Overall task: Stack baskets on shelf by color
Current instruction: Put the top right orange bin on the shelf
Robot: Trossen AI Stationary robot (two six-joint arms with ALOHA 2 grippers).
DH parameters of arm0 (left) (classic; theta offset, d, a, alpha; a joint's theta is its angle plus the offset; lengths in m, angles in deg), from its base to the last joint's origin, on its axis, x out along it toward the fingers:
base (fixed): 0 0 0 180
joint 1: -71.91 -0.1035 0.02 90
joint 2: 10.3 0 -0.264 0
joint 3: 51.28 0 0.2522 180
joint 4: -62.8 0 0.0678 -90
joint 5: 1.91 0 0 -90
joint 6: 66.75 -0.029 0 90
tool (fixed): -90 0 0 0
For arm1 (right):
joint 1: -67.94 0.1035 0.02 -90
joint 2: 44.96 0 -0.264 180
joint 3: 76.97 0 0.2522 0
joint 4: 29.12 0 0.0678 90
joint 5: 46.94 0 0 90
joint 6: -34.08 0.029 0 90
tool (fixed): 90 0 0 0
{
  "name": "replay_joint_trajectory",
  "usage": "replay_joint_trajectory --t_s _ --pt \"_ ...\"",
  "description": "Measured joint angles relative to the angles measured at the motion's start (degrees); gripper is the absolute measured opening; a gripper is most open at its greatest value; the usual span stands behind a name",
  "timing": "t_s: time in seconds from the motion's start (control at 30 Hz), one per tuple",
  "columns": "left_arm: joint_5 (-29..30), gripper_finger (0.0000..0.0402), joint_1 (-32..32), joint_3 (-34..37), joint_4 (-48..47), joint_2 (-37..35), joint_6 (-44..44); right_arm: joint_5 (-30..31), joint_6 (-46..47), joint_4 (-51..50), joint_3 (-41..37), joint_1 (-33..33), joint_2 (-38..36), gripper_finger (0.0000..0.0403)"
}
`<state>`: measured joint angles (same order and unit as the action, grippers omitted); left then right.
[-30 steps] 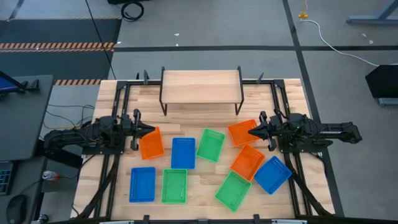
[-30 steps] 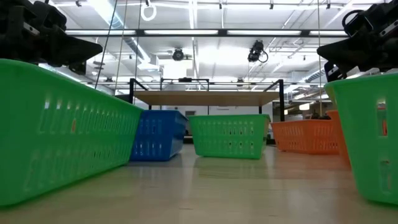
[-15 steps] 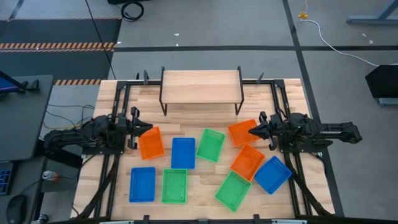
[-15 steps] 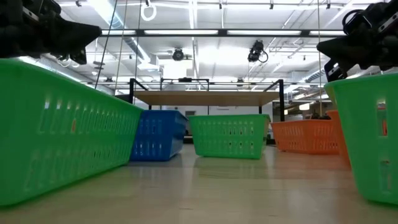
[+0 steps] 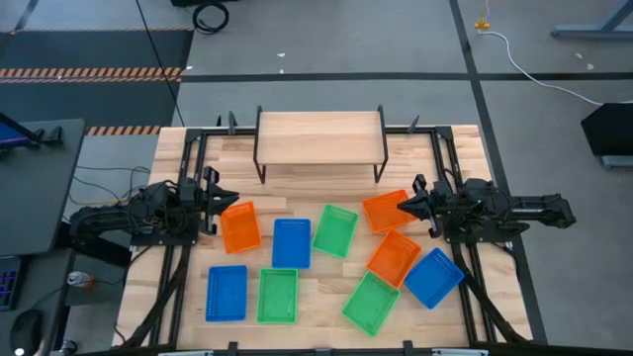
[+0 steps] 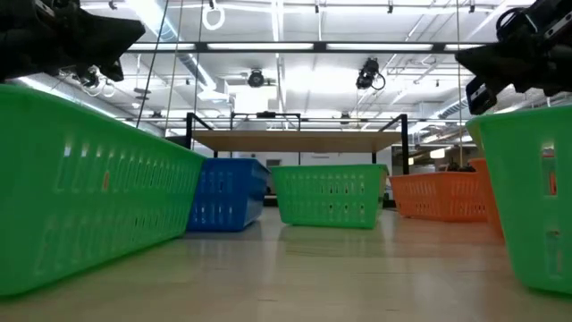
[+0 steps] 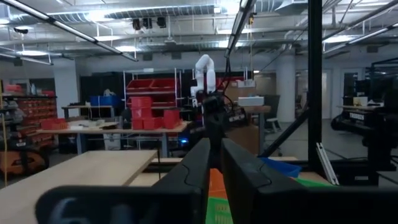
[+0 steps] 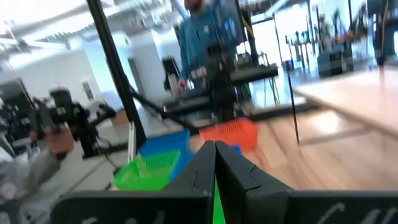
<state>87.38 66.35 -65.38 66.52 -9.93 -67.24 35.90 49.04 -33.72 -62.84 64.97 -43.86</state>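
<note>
Shelf: the low riser with a light wooden plank top on thin black metal legs (image 5: pixel 319 135) stands at the far middle of the pale wooden worktop (image 5: pixel 415 297), its top bare.
Baskets: nine small perforated plastic baskets lie scattered on the worktop in front of the shelf (none on it).
Orange: one basket (image 5: pixel 240 226) at the left; two at the right, one (image 5: pixel 385 211) nearer the shelf, one (image 5: pixel 395 256) just below it.
Blue: one (image 5: pixel 292 243) mid-row, one (image 5: pixel 226 293) at the near left, one (image 5: pixel 433 277) at the near right.
Green: one (image 5: pixel 335 230) tilted in the middle, one (image 5: pixel 277 296) beside the near-left blue, one (image 5: pixel 371 303) near the front.
Left end effector (image 5: pixel 220 199): hovers just beside the left orange basket's far corner, fingers a narrow slit apart, pinching nothing.
Right end effector (image 5: pixel 403 207): over the right orange basket nearest the shelf, fingers pressed together, empty.
</note>
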Motion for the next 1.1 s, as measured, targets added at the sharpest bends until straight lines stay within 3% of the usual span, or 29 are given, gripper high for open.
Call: replay_joint_trajectory --t_s 0.53,0.83,1.1 --pt "-0.03 0.0197 -3.59 -2.99 -1.59 3.07 1.66 0.02 1.36 11.32 0.0 0.0 0.0 0.0018" --pt "-0.85 0.0183 -5.07 -3.09 7.46 11.0 4.06 3.08 4.64 10.18 0.0 0.0 0.24 0.0031" --pt "-3.87 0.0174 -6.69 -5.62 8.45 20.14 5.91 10.41 5.31 10.1 0.0 0.0 4.79 0.0123"
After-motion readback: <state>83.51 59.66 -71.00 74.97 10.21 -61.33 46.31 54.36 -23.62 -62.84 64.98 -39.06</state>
